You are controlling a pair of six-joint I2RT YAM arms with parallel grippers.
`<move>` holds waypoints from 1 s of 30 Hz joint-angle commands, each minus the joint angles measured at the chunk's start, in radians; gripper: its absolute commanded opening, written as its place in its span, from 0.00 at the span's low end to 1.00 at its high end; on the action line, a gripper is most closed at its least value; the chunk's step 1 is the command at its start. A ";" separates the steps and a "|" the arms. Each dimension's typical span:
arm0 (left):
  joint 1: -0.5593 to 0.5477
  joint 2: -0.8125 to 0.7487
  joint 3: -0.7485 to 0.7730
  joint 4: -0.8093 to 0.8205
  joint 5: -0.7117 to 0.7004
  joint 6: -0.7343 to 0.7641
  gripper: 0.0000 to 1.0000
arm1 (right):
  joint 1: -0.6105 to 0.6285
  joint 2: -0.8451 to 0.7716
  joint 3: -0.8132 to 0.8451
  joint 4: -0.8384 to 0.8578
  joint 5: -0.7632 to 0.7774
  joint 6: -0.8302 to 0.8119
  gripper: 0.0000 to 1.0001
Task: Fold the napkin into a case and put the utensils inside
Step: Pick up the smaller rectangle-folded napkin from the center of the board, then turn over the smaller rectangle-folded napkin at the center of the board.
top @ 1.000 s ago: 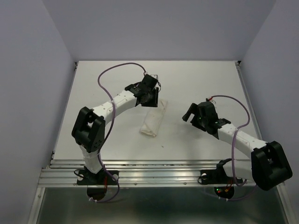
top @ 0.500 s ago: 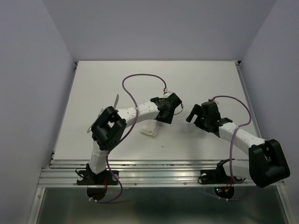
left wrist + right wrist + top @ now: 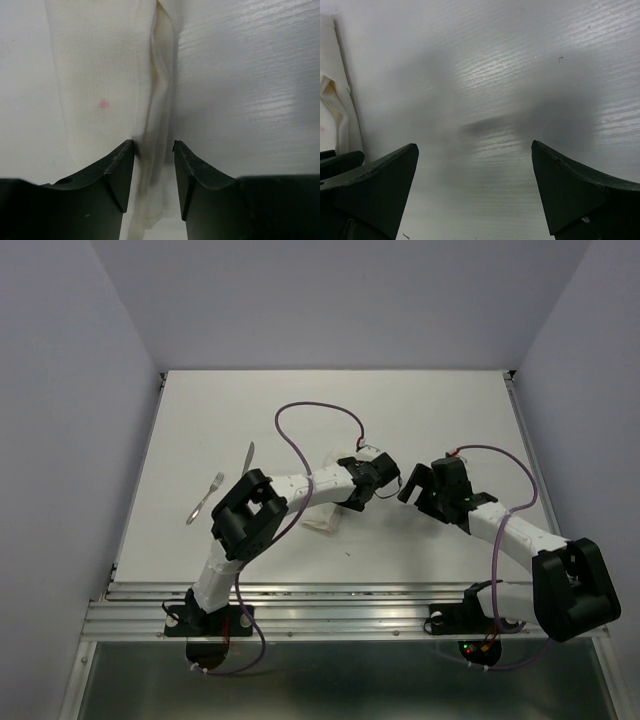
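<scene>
Left gripper [image 3: 388, 478] sat low over the napkin [image 3: 322, 519] just below the middle of the overhead frame. In its wrist view I saw the gripper [image 3: 152, 145] with its jaws only narrowly parted, holding nothing. A raised fold of the napkin [image 3: 110, 75] ran up between the fingers [image 3: 117, 165] from the bottom edge. I could not tell whether the tips touched the cloth. Left of that fold the napkin lay flat, with a small pink spot [image 3: 103, 103] on it.

Just to the right in the overhead view, the right gripper [image 3: 412, 481] faced the left one. Its own camera showed the gripper [image 3: 475, 150] spread wide and empty over bare table [image 3: 520, 60], with the napkin's edge [image 3: 334, 105] at the left border of that frame.

From above, the napkin lay as a narrow folded strip, slanting from lower left to upper right. Its middle was hidden under the left arm.

Farther left lay the knife [image 3: 204, 499], and beyond it the fork [image 3: 246, 459], both flat on the table [image 3: 440, 410] and well apart from the napkin.
</scene>
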 commanded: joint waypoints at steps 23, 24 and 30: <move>0.069 -0.045 0.010 0.185 0.390 0.198 0.00 | -0.017 -0.022 0.023 0.002 0.014 -0.010 1.00; 0.080 -0.065 -0.003 0.211 0.500 0.207 0.00 | -0.017 -0.026 0.022 0.002 0.016 -0.009 1.00; 0.149 -0.099 -0.056 0.317 0.802 0.220 0.00 | -0.017 -0.058 0.016 -0.007 0.048 0.005 1.00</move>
